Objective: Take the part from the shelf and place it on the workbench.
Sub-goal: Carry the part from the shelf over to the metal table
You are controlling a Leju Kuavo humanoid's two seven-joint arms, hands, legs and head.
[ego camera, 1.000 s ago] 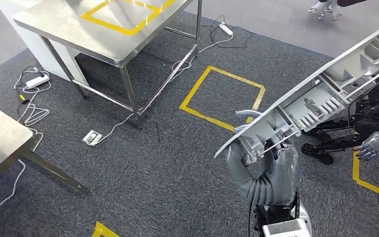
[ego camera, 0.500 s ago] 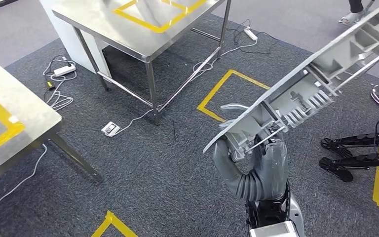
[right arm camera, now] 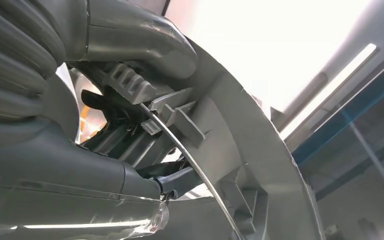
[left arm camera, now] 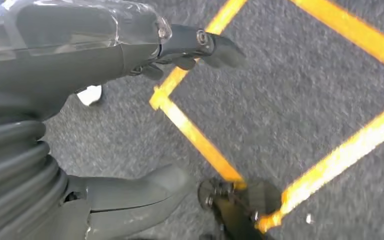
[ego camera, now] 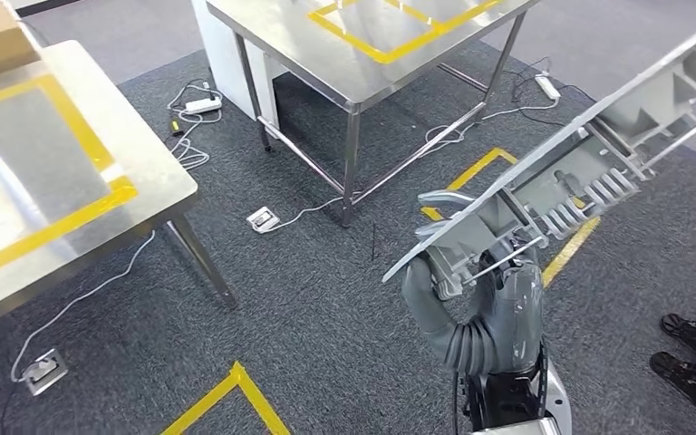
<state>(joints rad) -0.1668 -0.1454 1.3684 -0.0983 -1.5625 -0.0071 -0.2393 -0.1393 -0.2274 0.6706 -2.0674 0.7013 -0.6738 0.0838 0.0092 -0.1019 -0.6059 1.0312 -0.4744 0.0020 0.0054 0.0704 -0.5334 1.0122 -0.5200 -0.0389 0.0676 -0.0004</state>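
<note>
1. Right hand (ego camera: pixel 494 294) grips my long grey part (ego camera: pixel 589 154) by its near end, tilted up over the carpet.
2. Left hand (left arm camera: pixel 105 125) hangs empty, fingers apart.
3. Beyond, I see one steel desk (ego camera: pixel 100 145) left, another desk (ego camera: pixel 326 63) farther off.

Part (ego camera: pixel 589 154) right of two tables (ego camera: pixel 100 172)

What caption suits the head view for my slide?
Right hand holds a long grey ribbed plastic part above dark carpet, steel workbenches ahead.
</note>
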